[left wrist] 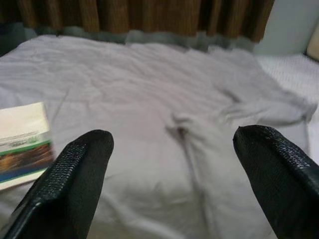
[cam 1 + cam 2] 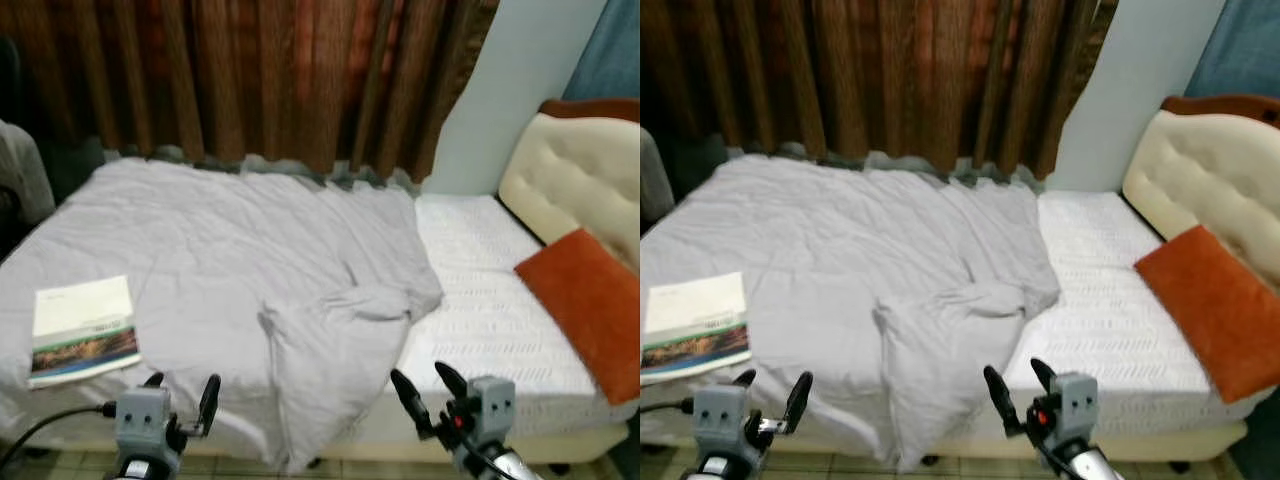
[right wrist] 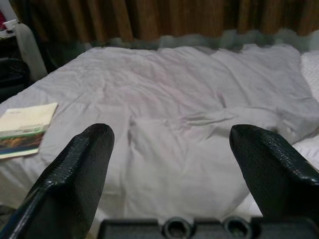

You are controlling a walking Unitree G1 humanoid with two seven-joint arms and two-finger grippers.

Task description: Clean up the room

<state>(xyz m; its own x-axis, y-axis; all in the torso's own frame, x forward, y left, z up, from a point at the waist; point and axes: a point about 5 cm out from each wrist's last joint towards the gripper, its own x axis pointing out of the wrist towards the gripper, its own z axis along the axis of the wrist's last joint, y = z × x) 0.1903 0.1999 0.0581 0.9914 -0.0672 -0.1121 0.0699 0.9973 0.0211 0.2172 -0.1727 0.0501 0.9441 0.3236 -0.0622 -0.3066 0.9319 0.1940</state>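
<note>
A crumpled grey blanket point(image 2: 250, 270) covers the left and middle of the bed, one corner hanging over the front edge. A book point(image 2: 82, 328) with a white and landscape-picture cover lies on the blanket near the front left. An orange cushion point(image 2: 585, 305) leans at the right by the cream headboard point(image 2: 575, 175). My left gripper point(image 2: 182, 392) is held low before the bed's front edge, open and empty. My right gripper point(image 2: 427, 385) is also low, in front of the blanket's hanging corner, open and empty. The book point(image 1: 22, 144) lies ahead and to the left of my left fingers point(image 1: 70, 184).
The white mattress point(image 2: 480, 290) is bare on the right side. Dark brown curtains point(image 2: 250, 80) hang behind the bed, with a pale wall point(image 2: 510, 90) at the right. Something pale and dark stands at the far left point(image 2: 15, 180). Tiled floor point(image 2: 330, 470) runs under the bed's front.
</note>
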